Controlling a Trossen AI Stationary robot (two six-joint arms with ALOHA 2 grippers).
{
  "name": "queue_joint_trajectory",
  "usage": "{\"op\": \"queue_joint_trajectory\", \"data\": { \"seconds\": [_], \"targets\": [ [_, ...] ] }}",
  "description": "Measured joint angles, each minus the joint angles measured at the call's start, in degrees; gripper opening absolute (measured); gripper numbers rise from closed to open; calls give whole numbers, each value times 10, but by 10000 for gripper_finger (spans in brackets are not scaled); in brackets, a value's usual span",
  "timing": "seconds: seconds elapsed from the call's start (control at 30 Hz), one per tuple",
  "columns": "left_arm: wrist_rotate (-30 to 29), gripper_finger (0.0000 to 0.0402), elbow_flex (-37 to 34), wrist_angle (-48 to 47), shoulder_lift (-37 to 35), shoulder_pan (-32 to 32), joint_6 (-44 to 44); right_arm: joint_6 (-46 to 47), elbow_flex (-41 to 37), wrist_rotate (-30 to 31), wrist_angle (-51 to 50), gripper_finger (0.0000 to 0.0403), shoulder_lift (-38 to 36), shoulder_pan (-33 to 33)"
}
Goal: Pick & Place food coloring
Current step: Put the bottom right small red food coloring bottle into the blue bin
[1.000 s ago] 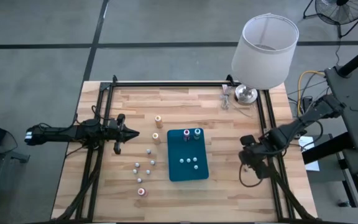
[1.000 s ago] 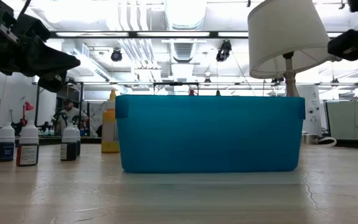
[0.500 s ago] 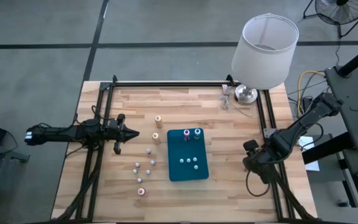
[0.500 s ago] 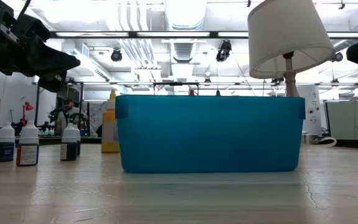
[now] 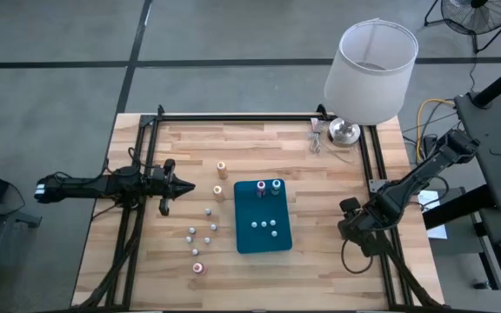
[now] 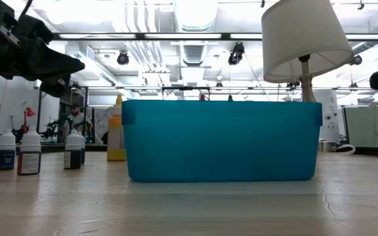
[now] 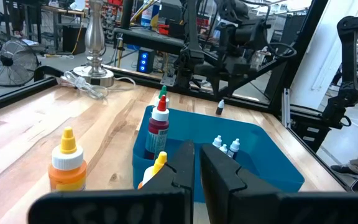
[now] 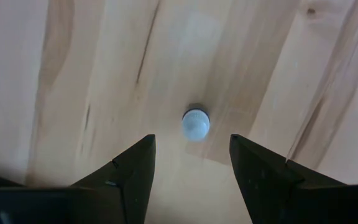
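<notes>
The food coloring bottles stand in and around a teal tray (image 5: pixel 243 236). Two taller ones with red (image 5: pixel 262 185) and green (image 5: pixel 276 184) tops stand in the tray, along with small whitish ones (image 5: pixel 264 226). More bottles (image 5: pixel 207 222) stand on the table left of the tray. One small white-capped bottle (image 8: pixel 196 124) stands alone on the wood right of the tray. My right gripper (image 8: pixel 191 142) hangs open above it, pointing down, with a finger on either side and clear of it. My left gripper (image 5: pixel 185 187) is shut and level at the table's left.
A white-shaded lamp (image 5: pixel 368 69) stands at the far right corner, its metal base (image 5: pixel 345 132) on the table. Black frame rails (image 5: pixel 233 117) run along the far edge and both sides. Two orange-topped bottles (image 5: pixel 222 165) stand left of the tray's far end.
My right gripper has sunk toward the table and drifted a little toward the near edge, staying open. The bottles and the tray have kept their places.
</notes>
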Motion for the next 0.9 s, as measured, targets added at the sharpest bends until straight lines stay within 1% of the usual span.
{"op": "queue_joint_trajectory", "data": {
  "seconds": [0.37, 0.9],
  "targets": [
    [0, 0, 0, 0, 0, 0, 0, 1, -38, 1, 61, 199, 0, 0],
    [0, 0, 0, 0, 0, 0, 0, 23, -50, 5, 88, 199, 0, 0]
  ]
}}
